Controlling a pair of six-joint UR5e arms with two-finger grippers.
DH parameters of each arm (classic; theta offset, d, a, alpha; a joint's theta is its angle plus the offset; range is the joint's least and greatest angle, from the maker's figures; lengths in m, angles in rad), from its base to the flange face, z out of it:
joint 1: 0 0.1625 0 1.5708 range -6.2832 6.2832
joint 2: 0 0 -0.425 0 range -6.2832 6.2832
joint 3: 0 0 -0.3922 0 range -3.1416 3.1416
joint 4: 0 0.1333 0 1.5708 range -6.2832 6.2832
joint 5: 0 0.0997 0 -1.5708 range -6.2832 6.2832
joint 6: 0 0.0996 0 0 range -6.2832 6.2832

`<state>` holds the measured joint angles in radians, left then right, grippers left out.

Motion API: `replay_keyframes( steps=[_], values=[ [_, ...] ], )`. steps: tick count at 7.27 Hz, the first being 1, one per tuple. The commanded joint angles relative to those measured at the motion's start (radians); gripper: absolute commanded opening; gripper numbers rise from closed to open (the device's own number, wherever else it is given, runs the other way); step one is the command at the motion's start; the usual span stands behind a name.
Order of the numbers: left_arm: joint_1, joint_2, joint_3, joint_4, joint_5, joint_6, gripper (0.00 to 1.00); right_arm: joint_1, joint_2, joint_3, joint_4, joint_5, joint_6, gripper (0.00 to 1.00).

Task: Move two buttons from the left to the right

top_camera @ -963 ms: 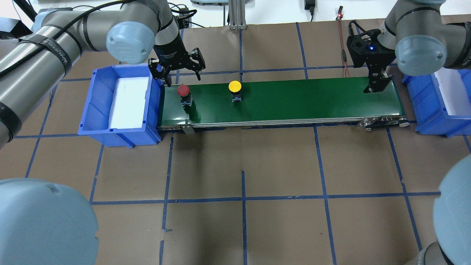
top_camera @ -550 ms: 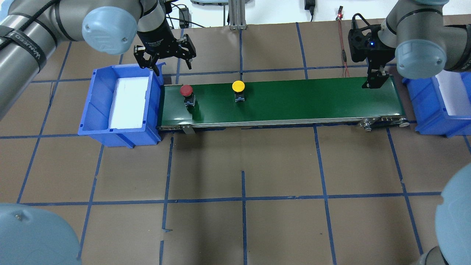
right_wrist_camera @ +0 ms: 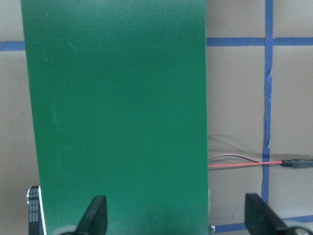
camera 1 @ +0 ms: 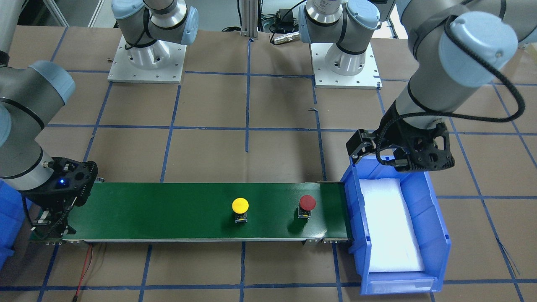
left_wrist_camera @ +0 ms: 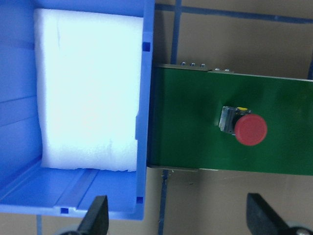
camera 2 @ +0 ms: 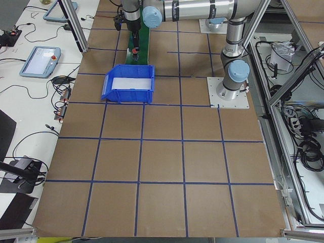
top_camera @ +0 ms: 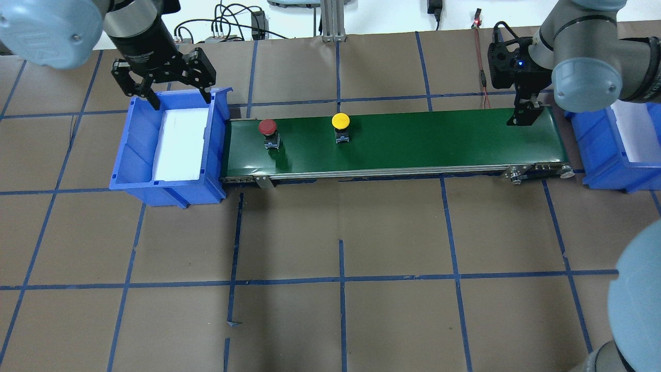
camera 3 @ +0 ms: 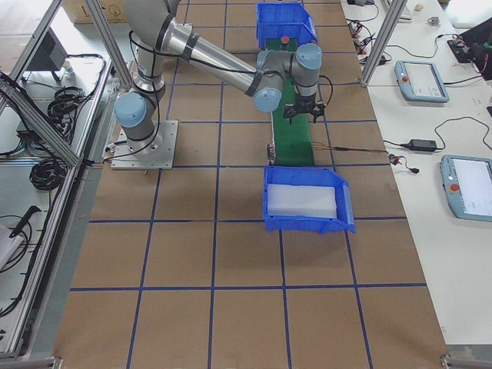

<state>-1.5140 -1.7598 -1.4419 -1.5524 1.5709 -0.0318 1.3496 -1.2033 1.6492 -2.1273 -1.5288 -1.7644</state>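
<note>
Noting red button (top_camera: 267,126) and yellow button (top_camera: 340,121) on belt (top_camera: 413,144). Left gripper (top_camera: 181,101) splayed, empty, nine o'clock. Right gripper (top_camera: 524,115) splayed at three, I reckon awaiting them.

A green conveyor belt (top_camera: 413,144) runs from 9 to 3 o'clock across the far half of the brown table (top_camera: 341,232), which is gridded with blue tape. A blue bin (top_camera: 129,155) lined with a white foam pad (top_camera: 178,144) sits against the belt's 9 o'clock end. A second blue bin (top_camera: 599,155) sits just beside its 3 o'clock end. The red button (top_camera: 267,127) stands upright on the belt near the 9 o'clock end. The yellow button (top_camera: 341,121) stands at its 3 o'clock, apart from it. The left gripper (top_camera: 179,98) hangs over the first bin's 12 o'clock rim, fingers spread wide, holding nothing. The right gripper (top_camera: 524,114) hangs over the belt's 3 o'clock end, seen side-on.
</note>
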Motion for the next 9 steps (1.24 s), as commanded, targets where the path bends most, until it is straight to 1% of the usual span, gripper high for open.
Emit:
replay_keyframes(
  steps=[1, 2, 3, 4, 5, 6, 7, 8, 9],
  values=[
    [0.014, 0.152, -0.073, -0.02, 0.008, 0.013, 1.0, 0.0, 0.004, -0.018, -0.011, 0.005, -0.006, 1.0],
    [0.012, 0.151, -0.075, -0.017, -0.008, 0.013, 1.0, 0.0, 0.014, -0.023, -0.008, 0.007, -0.01, 1.0],
    [-0.012, 0.173, -0.075, -0.035, 0.006, 0.023, 1.0, 0.0, 0.022, -0.02, 0.001, 0.004, -0.012, 1.0],
    [-0.029, 0.172, -0.046, -0.066, 0.009, 0.021, 1.0, 0.0, 0.022, -0.014, 0.004, 0.004, -0.012, 0.99],
    [-0.029, 0.148, -0.045, -0.061, 0.014, 0.026, 1.0, 0.0, 0.022, -0.011, 0.004, 0.007, -0.015, 1.0],
    [-0.026, 0.126, -0.04, 0.002, 0.015, 0.012, 1.0, 0.0, 0.022, -0.02, -0.003, 0.027, -0.026, 1.0],
    [-0.026, 0.114, -0.034, 0.024, 0.018, 0.012, 1.0, 0.0, 0.022, -0.016, -0.002, 0.042, -0.027, 1.0],
    [-0.028, 0.124, -0.06, 0.026, 0.02, 0.013, 1.0, 0.0, 0.022, -0.009, 0.003, 0.039, -0.027, 1.0],
    [-0.029, 0.12, -0.06, 0.031, 0.02, 0.015, 1.0, 0.0, 0.022, -0.009, 0.003, 0.042, -0.026, 0.99]
  ],
)
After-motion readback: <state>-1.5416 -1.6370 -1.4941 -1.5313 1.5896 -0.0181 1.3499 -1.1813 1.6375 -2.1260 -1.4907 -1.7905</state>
